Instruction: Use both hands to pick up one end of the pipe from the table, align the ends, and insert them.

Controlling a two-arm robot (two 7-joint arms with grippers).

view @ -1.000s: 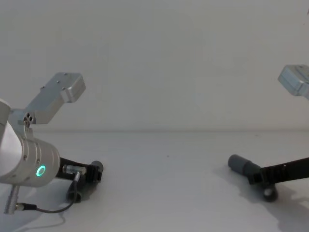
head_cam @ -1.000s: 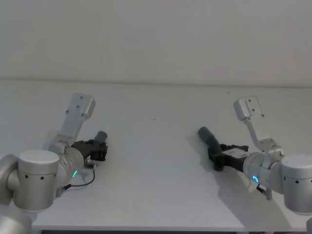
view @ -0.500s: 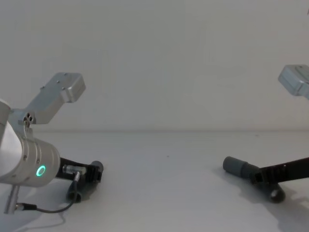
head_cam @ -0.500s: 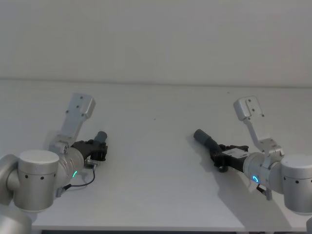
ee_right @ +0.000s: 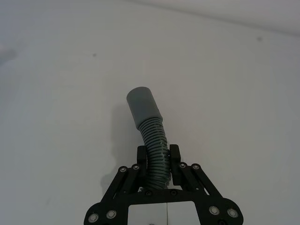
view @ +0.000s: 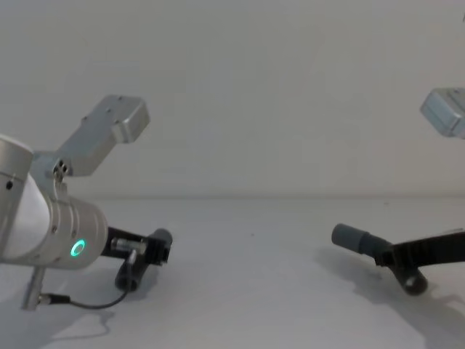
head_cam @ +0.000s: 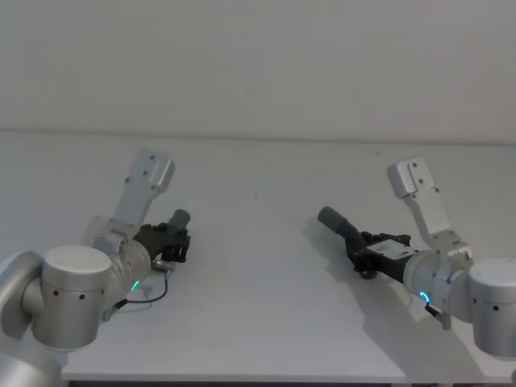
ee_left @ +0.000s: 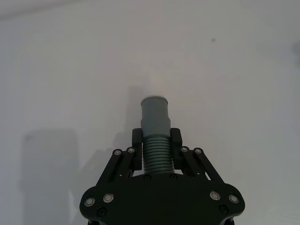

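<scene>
The pipe is in two dark-grey pieces, one in each gripper. My left gripper [head_cam: 170, 242] [ee_left: 156, 138] is shut on the ribbed middle of the left piece [head_cam: 179, 218] [ee_left: 155, 115], whose smooth cuff end sticks out past the fingers. In the chest view this piece [view: 136, 273] hangs tilted from the gripper [view: 156, 251], low over the table [view: 254, 298]. My right gripper [head_cam: 360, 251] [ee_right: 158, 152] is shut on the ribs of the right piece [head_cam: 332, 219] [ee_right: 143, 108]. Its cuff [view: 349, 236] points toward the left piece. A wide gap separates the two ends.
The white table [head_cam: 258, 274] meets a white wall at the back, with bare surface between the two arms. A thin black cable [head_cam: 149, 294] loops from my left wrist to the gripper.
My left gripper has moved forward and toward the centre, carrying its piece. The right gripper has swung its piece so the cuff points further left and lies flatter.
</scene>
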